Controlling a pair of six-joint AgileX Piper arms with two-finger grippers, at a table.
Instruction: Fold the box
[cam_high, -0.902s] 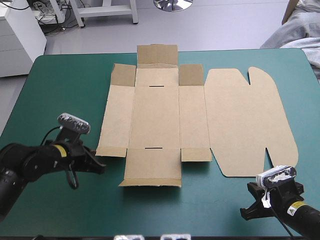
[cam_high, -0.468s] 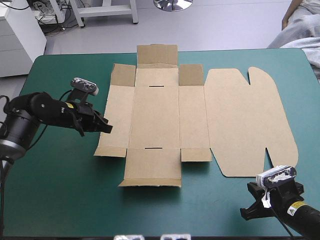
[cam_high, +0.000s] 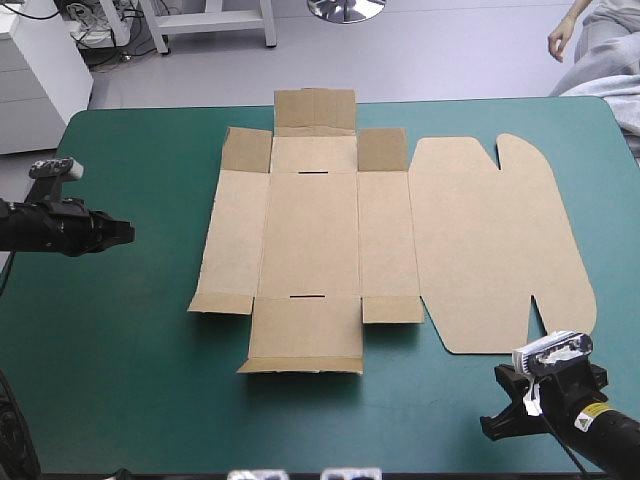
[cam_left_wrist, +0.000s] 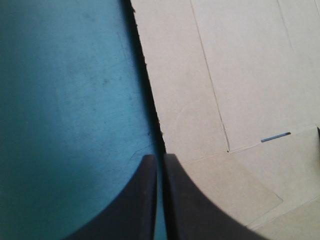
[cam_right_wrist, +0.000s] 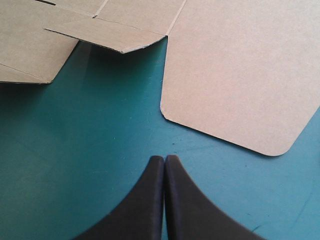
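The brown box (cam_high: 310, 235) lies flat and unfolded in the middle of the table, with its rounded lid panel (cam_high: 490, 240) spread to the right. My left gripper (cam_high: 122, 234) hovers near the table's left edge, well apart from the box, pointing at its left side panel. Its black fingers (cam_left_wrist: 145, 200) are shut, and the box's left edge (cam_left_wrist: 150, 100) runs ahead of them. My right gripper (cam_high: 490, 425) sits low near the front right corner, shut (cam_right_wrist: 164, 159) with nothing held. The lid's rounded corner (cam_right_wrist: 172, 112) lies a short way ahead of it.
The teal-green cover (cam_high: 130, 380) surrounds the box on the left, right and front. The table's left edge is just behind my left gripper, and the front edge is close to my right gripper. A small front flap (cam_right_wrist: 105, 32) stands slightly raised beside the lid.
My left arm swung from the front left up to the box's left edge, then drew back towards the table's left edge. The box and my right arm stayed still.
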